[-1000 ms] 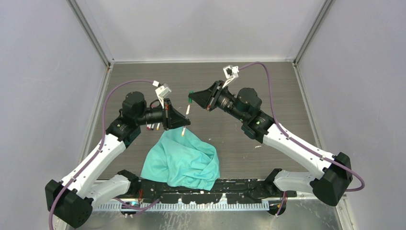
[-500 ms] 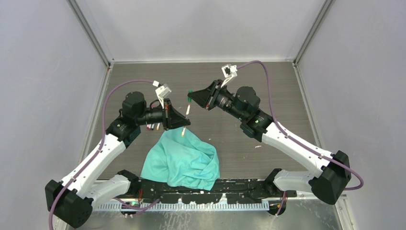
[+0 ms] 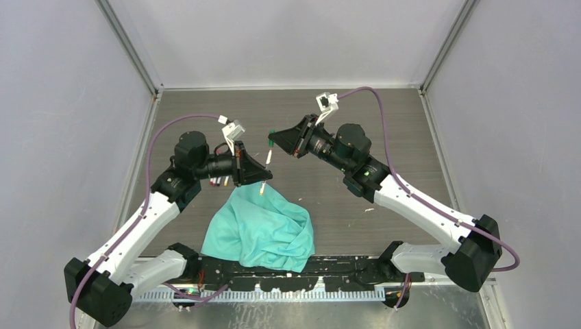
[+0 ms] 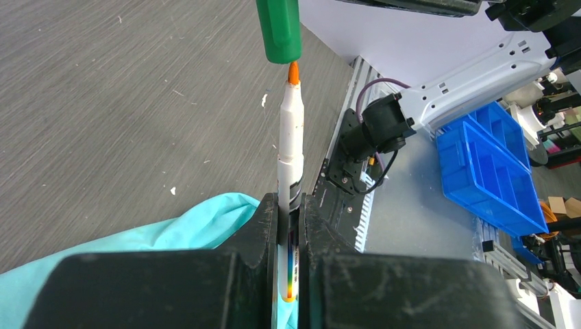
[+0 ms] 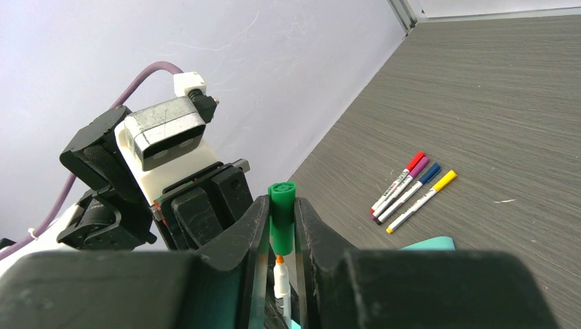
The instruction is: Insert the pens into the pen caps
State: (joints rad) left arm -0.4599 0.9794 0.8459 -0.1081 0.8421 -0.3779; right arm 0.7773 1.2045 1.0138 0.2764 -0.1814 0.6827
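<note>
Alignment is happening in mid-air over the dark wood-grain tabletop (image 3: 384,137), w/ both arms reaching in toward the table's middle.

On one side, the left gripper (image 4: 288,212) is clamping tight on a thin white-barrelled marker pen w/ orange tip (image 4: 291,130). It's gripping low on the barrel, so most of the barrel is sticking out past the fingers toward the other arm.

Opposite it, the right gripper (image 5: 282,203) is pinching a stubby green plastic cap (image 5: 281,188) btwn its two fingers. Jaws are pressing on the cap's sides and the open end is facing the pen.

In the left wrist view the orange tip is sitting right at the cap's mouth, in line w/ it. Touching or barely inside, can't tell which. White barrel is showing fully outside the cap, so the pen isn't seated yet.

A crumpled teal cloth (image 3: 264,229) is lying on the table toward the near edge, just below the left gripper. Its edge is peeking out beside the left fingers in the wrist view.

The four other white pens (image 5: 409,194) are lying side by side on the table near the cloth, each wearing a cap: red, purple, blue, yellow.

Beyond the table's near edge, blue plastic bins (image 4: 493,157) are showing in the left wrist view.
</note>
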